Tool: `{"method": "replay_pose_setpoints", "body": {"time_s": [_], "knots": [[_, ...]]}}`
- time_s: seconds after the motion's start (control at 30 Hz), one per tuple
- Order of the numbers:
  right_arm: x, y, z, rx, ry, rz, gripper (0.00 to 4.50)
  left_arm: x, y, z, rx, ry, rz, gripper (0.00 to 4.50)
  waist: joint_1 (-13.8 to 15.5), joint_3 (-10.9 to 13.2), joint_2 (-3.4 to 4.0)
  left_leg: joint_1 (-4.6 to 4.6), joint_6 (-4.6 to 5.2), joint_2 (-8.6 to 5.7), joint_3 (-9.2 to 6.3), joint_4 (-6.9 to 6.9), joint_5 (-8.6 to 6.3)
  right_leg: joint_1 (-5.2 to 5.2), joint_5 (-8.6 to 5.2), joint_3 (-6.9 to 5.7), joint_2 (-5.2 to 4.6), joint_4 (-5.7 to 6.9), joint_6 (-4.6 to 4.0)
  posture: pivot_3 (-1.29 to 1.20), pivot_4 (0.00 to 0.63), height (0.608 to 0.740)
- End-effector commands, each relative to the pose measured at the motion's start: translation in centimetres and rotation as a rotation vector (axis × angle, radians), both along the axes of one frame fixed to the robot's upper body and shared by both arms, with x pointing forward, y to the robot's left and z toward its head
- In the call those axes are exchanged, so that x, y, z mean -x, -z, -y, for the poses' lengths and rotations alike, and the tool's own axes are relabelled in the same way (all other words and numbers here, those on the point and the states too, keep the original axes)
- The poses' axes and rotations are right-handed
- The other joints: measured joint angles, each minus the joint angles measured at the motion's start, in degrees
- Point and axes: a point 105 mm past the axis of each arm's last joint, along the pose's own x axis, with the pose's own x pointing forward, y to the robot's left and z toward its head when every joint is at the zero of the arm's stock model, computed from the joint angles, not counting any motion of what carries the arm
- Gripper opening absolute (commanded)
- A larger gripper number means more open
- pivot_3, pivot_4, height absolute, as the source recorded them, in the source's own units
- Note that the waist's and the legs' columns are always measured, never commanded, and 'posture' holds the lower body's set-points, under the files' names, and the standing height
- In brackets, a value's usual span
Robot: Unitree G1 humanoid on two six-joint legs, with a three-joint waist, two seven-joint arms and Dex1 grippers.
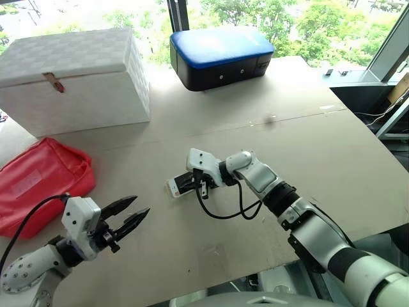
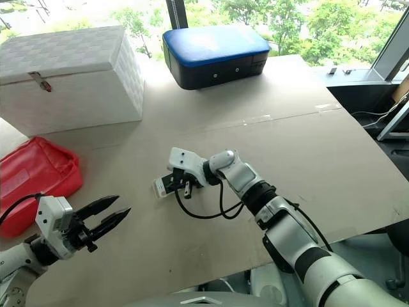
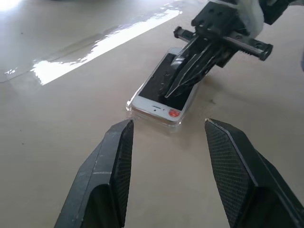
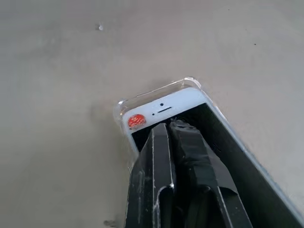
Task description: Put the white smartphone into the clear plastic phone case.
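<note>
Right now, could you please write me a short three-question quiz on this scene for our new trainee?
1. True or false: the right gripper has its fingers shut, tips pressing on the white smartphone.
2. What does the smartphone lie in?
A. the red pouch
B. the clear plastic phone case
C. the white box
3. Fill in: the left gripper hovers near the phone with its fingers ____.

Key: 1 true; 2 B; 3 open.
</note>
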Motion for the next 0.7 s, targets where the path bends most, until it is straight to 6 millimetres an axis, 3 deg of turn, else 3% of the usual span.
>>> {"method": "replay_pose_setpoints", "body": {"time_s": [0.03,0.1,0.17,0.33,0.6,0.7], "knots": [[-0.3,-7.1,1.5,-0.210,0.031,0.053,0.00,-0.6,-0.4,1.2,-0.013,0.055,-0.002,1.63,0.20,0.11,-0.01,-0.14,0.00,-0.02,-0.03,0.01,0.00,-0.07,0.01,-0.02,-0.01,0.00,0.00,0.00,0.150,0.740],[-0.5,-8.7,3.5,-0.221,0.087,0.104,0.00,-0.9,0.2,1.6,-0.021,0.067,-0.022,0.74,0.19,0.11,-0.02,-0.32,-0.01,-0.03,-0.01,0.01,0.00,-0.23,0.25,0.02,-0.03,-0.02,-0.01,0.00,0.150,0.740],[-0.7,-9.0,5.5,-0.175,0.143,0.171,0.00,-1.3,0.8,1.8,-0.035,0.063,-0.040,0.04,0.20,0.09,-0.06,-0.36,-0.01,-0.04,0.00,-0.04,-0.01,-0.27,0.24,0.01,-0.03,-0.08,-0.02,0.00,0.150,0.740],[-1.7,-6.7,9.8,0.028,0.296,0.291,0.00,-2.6,2.4,2.6,-0.059,0.050,-0.062,0.04,0.45,0.05,-0.22,-0.57,-0.09,-0.09,0.20,-0.10,-0.07,-0.42,0.19,-0.02,-0.07,-0.17,-0.06,0.00,0.150,0.740],[-2.3,-2.8,8.8,0.140,0.354,0.296,0.00,-4.4,4.7,3.5,-0.127,0.012,-0.102,0.04,-0.02,0.11,-0.19,-0.58,-0.08,0.02,0.25,-0.11,-0.07,-0.58,0.09,-0.02,0.11,-0.01,0.10,0.00,0.150,0.740],[-2.0,-1.4,6.9,0.152,0.289,0.286,0.00,-5.4,4.7,4.2,-0.125,0.015,-0.095,0.04,0.71,0.11,-0.19,-0.53,-0.08,-0.01,0.24,-0.03,-0.06,-0.47,0.04,-0.05,0.06,0.00,0.03,0.00,0.150,0.740]]}}
